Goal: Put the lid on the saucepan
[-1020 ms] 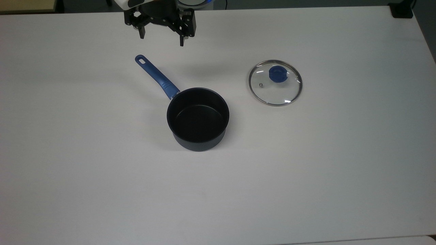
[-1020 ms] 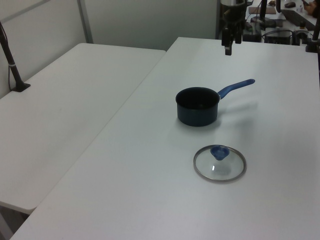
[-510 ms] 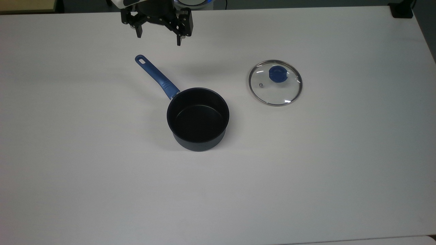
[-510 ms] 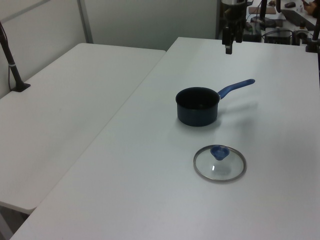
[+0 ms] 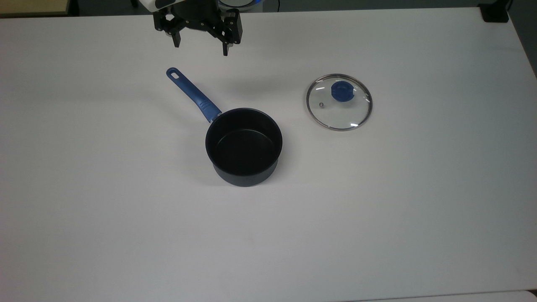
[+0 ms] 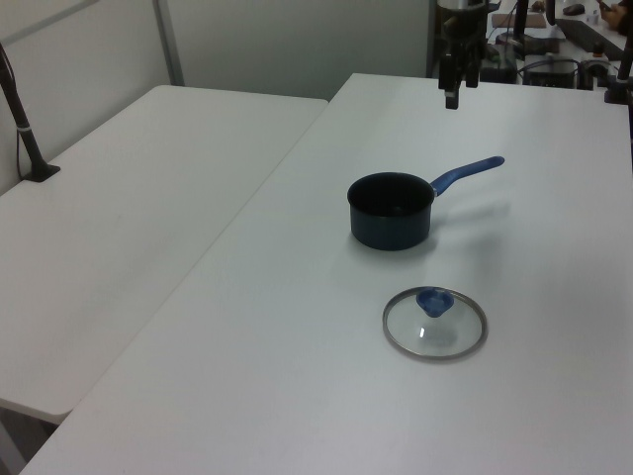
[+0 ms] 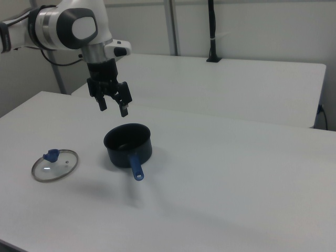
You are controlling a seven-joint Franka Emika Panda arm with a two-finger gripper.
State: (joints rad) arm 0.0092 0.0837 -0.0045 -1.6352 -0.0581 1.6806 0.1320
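The dark saucepan stands uncovered on the white table, its long blue handle pointing toward the top view's upper left. Flat on the table lies the glass lid with a blue knob, to the saucepan's right in the top view and apart from it. My gripper hangs open and empty in the air above the table, beyond the handle's end at the top view's upper edge. It is far from the lid.
The white table spreads wide around both objects. A second white table adjoins it on the left view's left. A black post stands on that table, and equipment clutters the far end behind the arm.
The gripper shifted slightly to the top view's left and up, then came back right; it stays open and high. Saucepan and lid have not moved.
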